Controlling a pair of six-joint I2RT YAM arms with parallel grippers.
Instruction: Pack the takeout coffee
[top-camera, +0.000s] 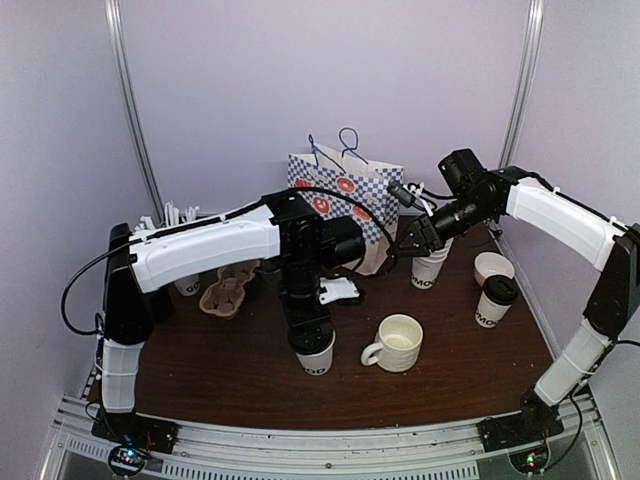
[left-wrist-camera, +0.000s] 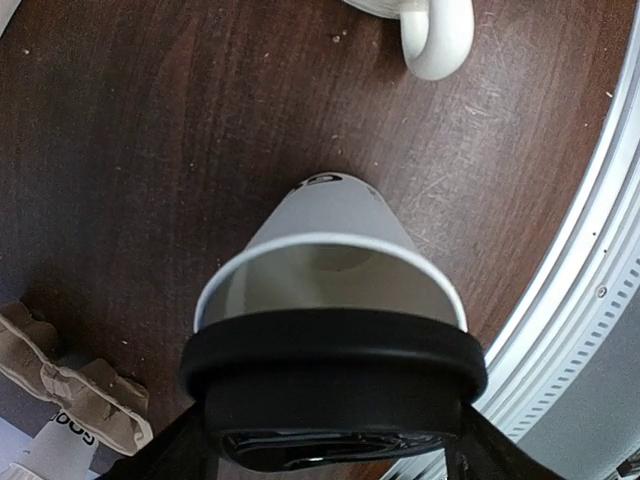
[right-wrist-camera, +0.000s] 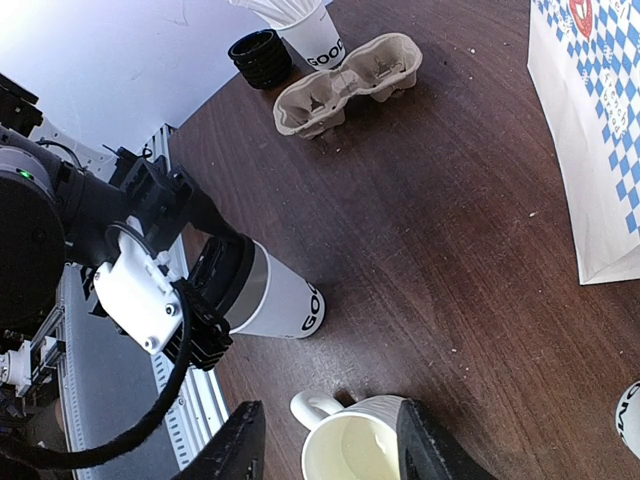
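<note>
1. Fingers (left-wrist-camera: 165, 460) of the left gripper (left-wrist-camera: 330, 430) stand wide, one on each side of a round black plastic lid (left-wrist-camera: 330, 350), and are opening.
2. Lid rests at the mouth of a small white paper cup with black lettering near its base (left-wrist-camera: 335, 215). In the left wrist view the far part of the mouth shows open, so the lid is not seated all round.
3. That cup stands upright on the dark brown wooden table (top-camera: 200, 370), near the front edge. It is just left of a white ceramic handled mug (top-camera: 395, 342) and not touching it.
4. Right gripper (right-wrist-camera: 335, 440) hangs above the table, fingers (right-wrist-camera: 238, 445) about half apart, nothing between them, touching nothing. The mug lies beneath it in the right wrist view.
5. Second white paper cup, lettered and closed with a black lid (top-camera: 495, 300), stands upright on the right side of the table, well right of the mug. Just behind it stands a small white bowl.
6. Another lettered white paper cup (top-camera: 430, 270) stands under the right gripper in the top view. Its top is hidden by the gripper.
7. Blue-and-white chequered paper bag with red ring prints (top-camera: 345, 190) stands upright at the back of the table. Both task cups stand outside it.
8. Brown moulded-pulp cup carrier (right-wrist-camera: 345, 85) lies at the back left, near a stack of black lids (right-wrist-camera: 258, 55).
</note>
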